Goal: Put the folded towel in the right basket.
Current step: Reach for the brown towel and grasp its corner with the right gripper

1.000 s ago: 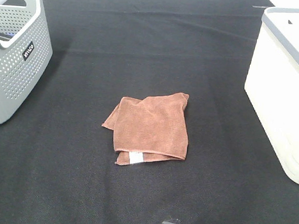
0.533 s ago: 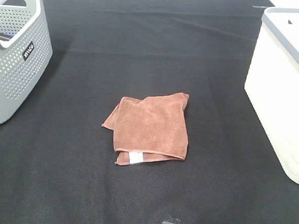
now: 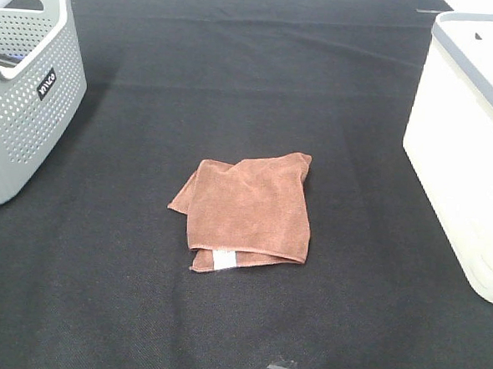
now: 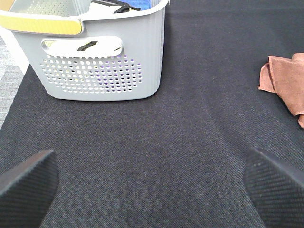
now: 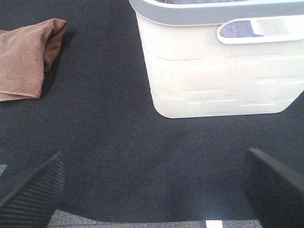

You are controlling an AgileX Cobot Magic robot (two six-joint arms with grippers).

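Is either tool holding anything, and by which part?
Nothing is held: left tool and right tool are both open and empty; the folded towel lies free.

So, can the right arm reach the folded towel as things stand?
Probably yes. The right gripper is open, the folded towel lies uncovered on the black mat, and the right basket stands aside, not between them.
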